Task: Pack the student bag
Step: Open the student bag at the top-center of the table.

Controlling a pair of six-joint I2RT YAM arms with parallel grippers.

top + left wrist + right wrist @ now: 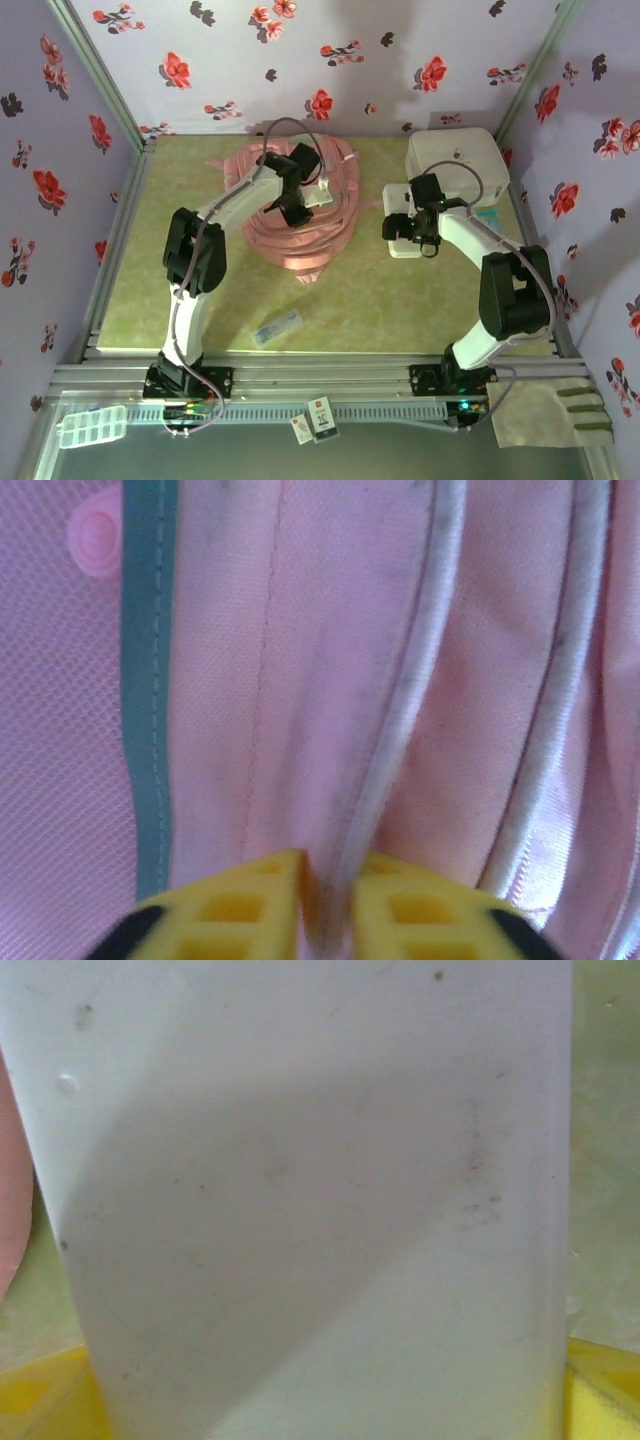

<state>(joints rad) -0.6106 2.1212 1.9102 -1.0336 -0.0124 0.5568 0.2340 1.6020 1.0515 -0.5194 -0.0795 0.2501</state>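
We see student bag (322, 238) at far-centre of table (400, 310), left gripper (328, 900) pinched narrow on its piping; right gripper (415, 238) wide, straddling white box (320, 1200), grip unclear

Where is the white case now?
In the top view, the case sits far right on the table, behind the right end effector, right of the bag.

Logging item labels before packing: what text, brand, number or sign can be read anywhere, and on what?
None can be read.
At the near edge, small white tags with red marks: too small to read.
On the pink fabric backpack: no print.
On the white flat box: blank face.
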